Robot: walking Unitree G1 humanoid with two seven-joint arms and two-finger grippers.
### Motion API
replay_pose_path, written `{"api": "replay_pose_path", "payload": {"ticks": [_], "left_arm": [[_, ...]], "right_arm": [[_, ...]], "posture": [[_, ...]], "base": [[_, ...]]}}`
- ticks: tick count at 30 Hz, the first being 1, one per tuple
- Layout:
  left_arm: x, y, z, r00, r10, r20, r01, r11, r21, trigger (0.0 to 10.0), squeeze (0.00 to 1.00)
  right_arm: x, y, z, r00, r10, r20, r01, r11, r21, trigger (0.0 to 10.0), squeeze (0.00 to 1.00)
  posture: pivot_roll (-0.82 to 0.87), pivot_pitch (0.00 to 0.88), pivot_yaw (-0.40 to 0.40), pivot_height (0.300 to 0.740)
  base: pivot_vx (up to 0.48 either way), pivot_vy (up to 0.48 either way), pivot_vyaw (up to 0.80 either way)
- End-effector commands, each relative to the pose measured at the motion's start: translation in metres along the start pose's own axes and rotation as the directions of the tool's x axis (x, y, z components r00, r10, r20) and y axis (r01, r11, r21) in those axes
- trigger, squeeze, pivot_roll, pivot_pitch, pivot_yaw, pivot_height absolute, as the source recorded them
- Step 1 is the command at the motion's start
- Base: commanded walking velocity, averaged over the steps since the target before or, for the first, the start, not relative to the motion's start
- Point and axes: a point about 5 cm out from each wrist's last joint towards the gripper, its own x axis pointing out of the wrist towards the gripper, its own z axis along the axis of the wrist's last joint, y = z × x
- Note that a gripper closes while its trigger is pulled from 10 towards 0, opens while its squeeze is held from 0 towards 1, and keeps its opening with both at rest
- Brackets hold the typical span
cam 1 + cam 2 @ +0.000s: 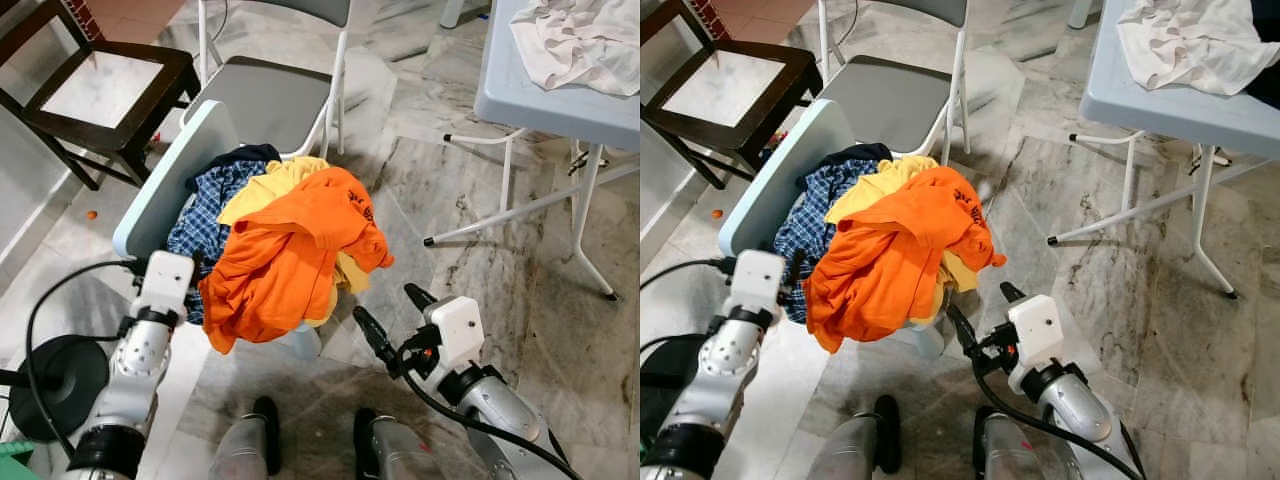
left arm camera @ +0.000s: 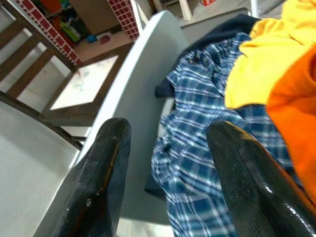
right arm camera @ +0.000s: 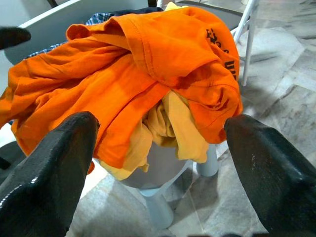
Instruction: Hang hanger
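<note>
clothes pile on the pale chair, both grippers spread wide, can't spot a hanger

so the robot is standing over a pale grey plastic chair (image 1: 170, 165) heaped with clothes. the orange shirt (image 1: 290, 250) sits on top and drapes down over the front edge of the seat, with a yellow garment (image 1: 265, 185) under it and a blue plaid shirt (image 1: 205, 215) tucked against the chair back. if there is a hanger in that pile i can't make it out, so i can't say which way it points or how its long axis runs.

the left gripper (image 2: 168, 173) is up beside the chair back, fingers apart and gripping nothing, with the plaid shirt just past the tips. the right gripper (image 1: 392, 318) hangs low in front of the pile, fingers wide apart too, aimed at the orange shirt but not touching it.

around it: a grey folding chair (image 1: 270, 95) right behind the pale one, a dark wooden chair (image 1: 100, 90) off to the robot's left, and a folding table (image 1: 560, 100) to the right with a white cloth (image 1: 580, 40) bunched on it. marble floor (image 1: 480, 300) all over.
</note>
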Motion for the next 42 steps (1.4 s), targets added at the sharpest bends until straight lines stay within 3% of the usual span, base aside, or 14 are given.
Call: {"api": "replay_pose_path", "payload": {"ticks": [1,7,13,14,15,16,27,31,36,42], "left_arm": [[-0.005,0.004,-0.016,0.998,0.005,-0.067,-0.005,1.0,0.004,10.0,1.0],[0.005,-0.006,-0.02,0.981,-0.161,-0.112,0.161,0.987,-0.016,10.0,1.0],[0.008,-0.01,-0.023,0.965,-0.227,-0.13,0.229,0.974,-0.004,10.0,1.0],[0.009,-0.01,-0.022,0.963,-0.236,-0.128,0.238,0.971,0.002,10.0,0.92],[0.011,-0.008,-0.02,0.966,-0.229,-0.117,0.232,0.972,0.019,10.0,0.2],[0.013,-0.008,-0.018,0.968,-0.224,-0.11,0.227,0.974,0.018,10.0,0.0],[0.029,0.0,0.002,0.99,-0.138,-0.018,0.139,0.989,0.054,10.0,0.0],[0.027,-0.013,-0.003,0.975,-0.214,-0.052,0.215,0.976,0.02,10.0,0.0],[0.027,-0.032,0.003,0.946,-0.324,-0.018,0.324,0.946,0.005,10.0,0.0],[0.033,-0.037,0.01,0.942,-0.336,-0.012,0.337,0.942,0.016,10.0,0.0]], "right_arm": [[-0.003,0.002,-0.005,1.0,0.005,-0.019,-0.005,1.0,0.002,10.0,0.0],[-0.005,0.003,-0.004,1.0,0.003,-0.021,-0.003,1.0,0.001,10.0,0.0],[-0.008,0.003,-0.003,1.0,0.006,-0.026,-0.006,1.0,-0.012,10.0,0.0],[-0.009,0.003,-0.003,1.0,0.005,-0.027,-0.006,1.0,-0.014,10.0,0.0],[-0.01,0.003,-0.003,1.0,0.004,-0.027,-0.004,1.0,-0.016,10.0,0.0],[-0.01,0.002,-0.003,1.0,0.003,-0.028,-0.003,1.0,-0.016,10.0,0.0],[-0.01,0.004,-0.003,1.0,0.006,-0.029,-0.007,1.0,-0.02,10.0,0.0],[-0.01,0.006,-0.002,1.0,0.011,-0.027,-0.011,1.0,-0.018,10.0,0.0],[-0.015,0.011,0.006,0.995,0.103,-0.018,-0.103,0.995,0.0,10.0,0.0],[-0.018,0.002,0.009,0.996,0.082,-0.029,-0.083,0.996,-0.035,10.0,0.0]], "posture": [[-0.12,0.282,0.042,0.74],[-0.13,0.294,0.039,0.74],[-0.16,0.304,0.03,0.74],[-0.16,0.305,0.028,0.74],[-0.16,0.306,0.028,0.74],[-0.16,0.307,0.028,0.74],[-0.16,0.308,0.033,0.74],[-0.16,0.316,0.032,0.74],[-0.18,0.335,0.019,0.74],[-0.19,0.34,0.014,0.74]], "base": [[0.0,0.0,0.0],[0.0,0.0,0.0],[0.0,0.0,0.0],[0.0,0.0,0.0],[0.0,0.0,0.0],[0.0,0.0,0.0],[0.0,0.0,0.0],[0.0,0.0,0.0],[0.0,0.0,0.0],[0.0,0.0,0.0]]}}
